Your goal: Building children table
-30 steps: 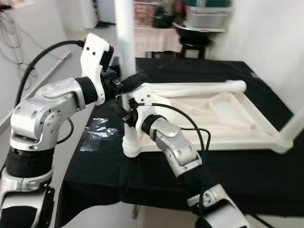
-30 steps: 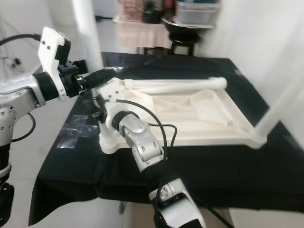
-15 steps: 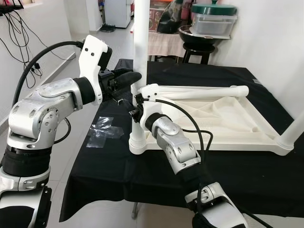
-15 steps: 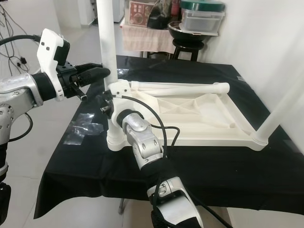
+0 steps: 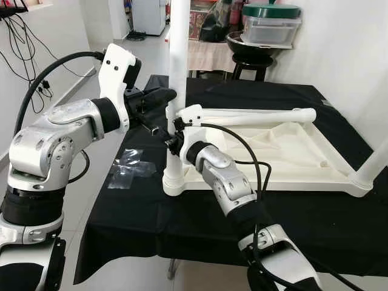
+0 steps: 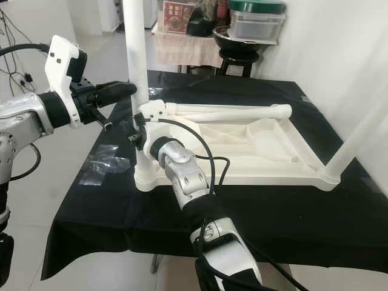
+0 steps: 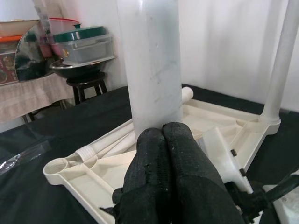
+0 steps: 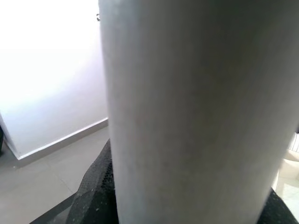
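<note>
left wrist view: leg (image 7: 152, 65) touching fingertips (image 7: 154, 144).

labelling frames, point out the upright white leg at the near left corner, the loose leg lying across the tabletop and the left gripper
upright white leg (image 5: 178, 54), left eye view, mid shaft
loose leg (image 5: 260, 113), left eye view, middle of tube
left gripper (image 5: 163, 95), left eye view, shut fingertips against the leg

The left arm is reaching inward at chest height, elbow bent, its white wrist raised; the left gripper (image 5: 159, 96) is pointing right with both black fingers (image 7: 180, 158) pressed together. The right arm is stretching forward and up, forearm angled left, the right gripper (image 5: 174, 134) clamping around something.
</note>
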### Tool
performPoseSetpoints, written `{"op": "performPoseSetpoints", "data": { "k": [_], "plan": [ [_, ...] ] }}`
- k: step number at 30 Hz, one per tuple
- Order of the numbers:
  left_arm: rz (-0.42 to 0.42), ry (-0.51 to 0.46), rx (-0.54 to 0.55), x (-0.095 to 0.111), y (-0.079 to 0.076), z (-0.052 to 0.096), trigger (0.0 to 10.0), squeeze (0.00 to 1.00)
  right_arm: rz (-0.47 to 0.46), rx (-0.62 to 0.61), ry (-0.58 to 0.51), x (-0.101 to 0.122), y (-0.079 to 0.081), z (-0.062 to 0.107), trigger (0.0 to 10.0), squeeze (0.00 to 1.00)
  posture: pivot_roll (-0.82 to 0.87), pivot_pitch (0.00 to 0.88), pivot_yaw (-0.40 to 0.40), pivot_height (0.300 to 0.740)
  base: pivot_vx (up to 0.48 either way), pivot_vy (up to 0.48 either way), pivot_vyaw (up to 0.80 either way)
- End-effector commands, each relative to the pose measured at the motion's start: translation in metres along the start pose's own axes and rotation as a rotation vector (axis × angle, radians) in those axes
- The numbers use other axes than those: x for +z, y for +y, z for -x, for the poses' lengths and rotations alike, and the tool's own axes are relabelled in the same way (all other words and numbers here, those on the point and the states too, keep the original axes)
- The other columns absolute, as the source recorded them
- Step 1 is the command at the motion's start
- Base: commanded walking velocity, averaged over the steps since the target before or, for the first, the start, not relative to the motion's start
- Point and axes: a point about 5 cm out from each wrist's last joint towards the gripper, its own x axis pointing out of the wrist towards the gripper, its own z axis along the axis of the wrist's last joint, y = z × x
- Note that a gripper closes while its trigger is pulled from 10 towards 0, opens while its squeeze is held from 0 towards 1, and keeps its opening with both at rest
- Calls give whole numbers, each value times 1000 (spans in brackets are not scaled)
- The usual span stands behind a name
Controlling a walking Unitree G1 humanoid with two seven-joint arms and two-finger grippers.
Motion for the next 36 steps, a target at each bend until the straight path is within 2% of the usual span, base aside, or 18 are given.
{"op": "performPoseSetpoints", "data": {
  "k": [1, 2, 3, 4, 5, 10, 15, 17, 18, 20, 21, 23, 24, 25, 27, 28, 30, 36],
  "plan": [
    [-15, -55, -50, 14, -9, -2, 0, 0, 17, 1, 27, -5, 1, 2, 10000, 0, 58, 21, -75, 740, 0, 0, 0],
    [-15, -67, -79, 17, -13, 0, 3373, 0, -5, 4, 20, -6, 2, 3, 10000, 1000, 59, 22, -74, 740, 0, 0, 0],
    [-15, -67, -79, 17, -13, 0, 3373, 0, -5, 4, 20, -6, 2, 3, 10000, 1000, 59, 22, -74, 740, 0, 0, 0],
    [-17, -70, -94, 18, -15, 0, 7451, 0, -16, 8, 14, -6, 3, 4, 10000, 1000, 60, 23, -72, 740, 0, 0, 0],
    [-16, -75, -123, 19, -19, 1, 10000, 0, -31, 19, 4, -6, 5, 4, 10000, 1000, 60, 23, -72, 740, 0, 0, 0],
    [-9, -85, -249, 18, -33, 9, 10000, 0, -49, 63, -9, -9, 5, 5, 10000, 1000, 60, 25, -72, 740, 0, 0, 0],
    [-8, -92, -297, 18, -39, 13, 10000, 0, -39, 97, -9, -9, 2, 4, 10000, 1000, 59, 26, -74, 740, 0, 0, 0],
    [-11, -115, -321, 20, -42, 18, 10000, 0, -39, 173, -14, -6, 2, 4, 10000, 1000, 64, 27, -76, 740, 0, 0, 0],
    [-5, -144, -331, 24, -43, 21, 10000, 0, -29, 212, -15, -4, 1, 4, 10000, 824, 64, 28, -77, 740, 0, 0, 0],
    [0, -164, -338, 27, -43, 24, 10000, 0, -22, 236, -15, -3, 0, 4, 10000, 824, 65, 28, -78, 740, 0, 0, 0],
    [2, -194, -353, 32, -44, 27, 10000, 0, -15, 261, -15, -1, -1, 4, 10000, 67, 68, 29, -79, 740, 0, 0, 0],
    [2, -212, -363, 35, -44, 29, 10000, 0, -10, 274, -15, -1, -2, 4, 10000, 67, 68, 29, -79, 740, 0, 0, 0],
    [10, -268, -387, 47, -43, 33, 10000, 0, -11, 288, -16, 1, -5, 5, 10000, 0, 73, 33, -78, 740, 0, 0, 0],
    [10, -268, -387, 47, -43, 33, 10000, 0, -11, 288, -16, 1, -5, 5, 10000, 0, 73, 33, -78, 740, 0, 0, 0],
    [11, -398, -421, 79, -39, 40, 10000, 0, 7, 319, -5, 3, -15, 8, 10000, 0, 74, 36, -78, 740, 0, 0, 0],
    [11, -398, -421, 79, -39, 40, 10000, 0, 7, 319, -5, 3, -15, 8, 10000, 0, 74, 36, -78, 740, 0, 0, 0],
    [13, -528, -489, 115, -38, 47, 10000, 0, 12, 336, 2, 6, -29, 13, 10000, 0, 73, 50, -70, 740, 0, 0, 0],
    [41, -634, -553, 140, -41, 45, 10000, 0, 15, 353, 4, 9, -39, 19, 10000, 0, 67, 65, -63, 740, 0, 0, 0]
  ]
}}
